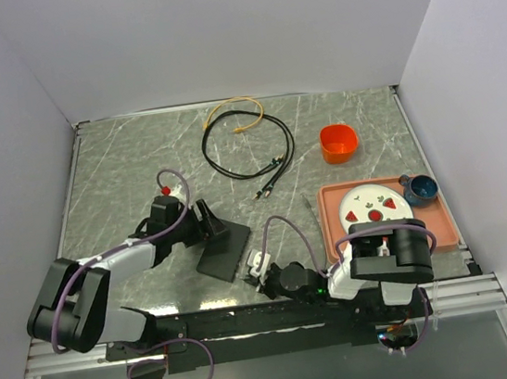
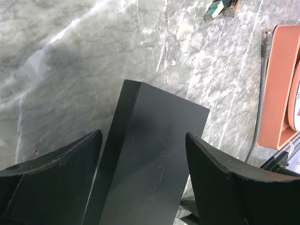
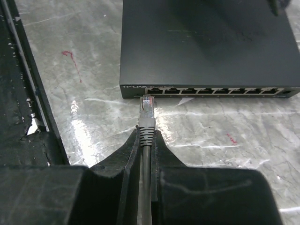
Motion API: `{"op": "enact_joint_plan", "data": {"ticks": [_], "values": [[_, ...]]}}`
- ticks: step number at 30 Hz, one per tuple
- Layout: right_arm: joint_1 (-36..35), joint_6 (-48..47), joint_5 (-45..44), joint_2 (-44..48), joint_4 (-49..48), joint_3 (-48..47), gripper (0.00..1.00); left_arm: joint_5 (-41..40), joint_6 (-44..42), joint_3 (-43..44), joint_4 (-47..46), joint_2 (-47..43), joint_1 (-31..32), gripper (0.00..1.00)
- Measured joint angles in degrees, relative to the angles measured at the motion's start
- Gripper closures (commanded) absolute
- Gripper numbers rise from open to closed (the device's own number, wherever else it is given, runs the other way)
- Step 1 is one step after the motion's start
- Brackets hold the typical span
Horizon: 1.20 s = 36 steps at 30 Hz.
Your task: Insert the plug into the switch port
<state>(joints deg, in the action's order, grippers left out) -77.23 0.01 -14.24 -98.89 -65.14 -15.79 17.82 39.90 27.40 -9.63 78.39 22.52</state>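
Plug sits just before switch; tray well apart.

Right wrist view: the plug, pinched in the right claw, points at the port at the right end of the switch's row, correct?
Not the right end. That right wrist view shows the plug, pinched in the right claw, pointing at the port at the left end of the row on the switch.

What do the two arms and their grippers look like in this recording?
Both arms have black joint housings joined by white links: left arm, right arm. A mauve cable loops along each. The left gripper has broad, curved matte-black fingers; the right gripper has black fingers tapering to narrow tips. A small red mark shows near the left wrist.
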Motion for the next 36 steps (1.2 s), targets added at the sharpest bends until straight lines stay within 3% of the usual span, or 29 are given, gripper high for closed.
{"op": "enact_joint_plan", "data": {"ticks": [10,36], "values": [[-1.2,-0.5,-6.3,-0.3,-1.3,0.0,1.00,0.8,0.3,-2.7,-0.9,-2.6,-0.3,0.22],[-4.5,-2.7,-9.4,-2.5,-3.1,-0.8,1.00,2.5,0.5,-4.1,-3.4,-2.6,-0.6,0.23]]}}
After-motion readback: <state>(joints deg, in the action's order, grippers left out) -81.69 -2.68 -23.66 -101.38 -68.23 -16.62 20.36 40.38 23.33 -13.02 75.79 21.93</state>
